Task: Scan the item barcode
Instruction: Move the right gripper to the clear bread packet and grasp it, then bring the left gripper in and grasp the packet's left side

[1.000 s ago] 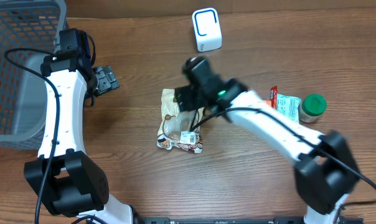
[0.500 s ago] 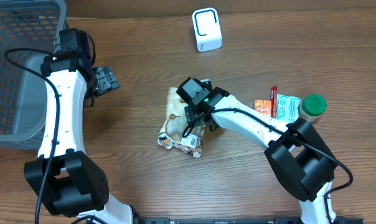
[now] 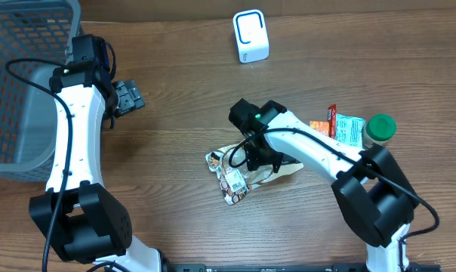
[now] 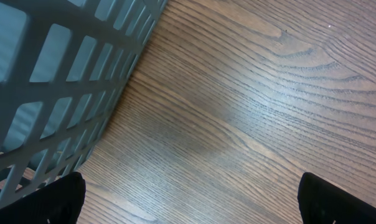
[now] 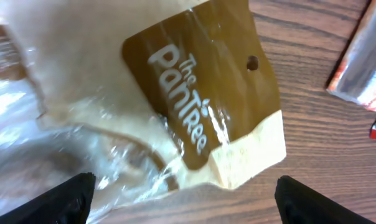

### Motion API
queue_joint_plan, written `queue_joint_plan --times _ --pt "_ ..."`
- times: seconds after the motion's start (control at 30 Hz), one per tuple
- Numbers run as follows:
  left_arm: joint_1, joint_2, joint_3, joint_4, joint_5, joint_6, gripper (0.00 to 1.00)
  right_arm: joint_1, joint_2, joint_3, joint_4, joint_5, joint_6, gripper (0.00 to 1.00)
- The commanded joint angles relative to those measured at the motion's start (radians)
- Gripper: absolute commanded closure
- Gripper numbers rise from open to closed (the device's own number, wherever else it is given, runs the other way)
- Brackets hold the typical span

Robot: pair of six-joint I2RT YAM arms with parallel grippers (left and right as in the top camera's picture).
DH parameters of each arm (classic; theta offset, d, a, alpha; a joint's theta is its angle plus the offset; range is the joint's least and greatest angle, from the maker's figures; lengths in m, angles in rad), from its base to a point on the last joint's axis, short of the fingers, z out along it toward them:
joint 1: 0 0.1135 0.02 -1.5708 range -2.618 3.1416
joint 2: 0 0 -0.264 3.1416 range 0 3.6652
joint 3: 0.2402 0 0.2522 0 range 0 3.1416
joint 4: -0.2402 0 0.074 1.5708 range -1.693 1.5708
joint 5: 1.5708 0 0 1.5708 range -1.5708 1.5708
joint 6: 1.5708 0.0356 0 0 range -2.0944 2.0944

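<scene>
Snack bag [image 3: 232,180] lies on the table [image 3: 175,75] beneath my right gripper [image 5: 185,199], jaws spread; its wrist camera reads "The PanTree" (illegible overhead). My left gripper [image 4: 188,199], jaws likewise apart, hovers beside the basket [image 4: 51,81]; only overhead shows the scanner [image 3: 251,36].

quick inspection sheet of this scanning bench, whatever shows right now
surface: wooden table, no spills seen
job's things: brown snack bag lying mid-table; white scanner at the far edge
clutter: green-lidded jar with packets beside it, right side
claws: left claw open next to the grey basket; right claw open over the snack bag
cables: black cable looping off the left arm
surroundings: grey basket at the left
</scene>
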Motion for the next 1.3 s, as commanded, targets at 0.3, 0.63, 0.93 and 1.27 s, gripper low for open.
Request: queue_joint_plan --times 0.3,0.63,0.93,1.27 --pt "-0.007 -0.026 0.016 0.000 -0.003 0.019 0.00 -0.114 -0.144 0.008 0.034 -0.183 -0.206 0.05" --pt "-0.007 -0.026 0.016 0.000 -0.003 0.019 0.00 -0.210 -0.143 -0.008 0.056 -0.330 -0.260 0.05" --pt "-0.007 -0.026 0.016 0.143 0.009 0.014 0.00 -0.210 -0.143 -0.053 0.087 -0.330 -0.303 0.06" --pt "-0.043 -0.026 -0.014 0.031 0.649 0.053 0.07 -0.210 -0.142 -0.116 0.154 -0.330 -0.302 0.06"
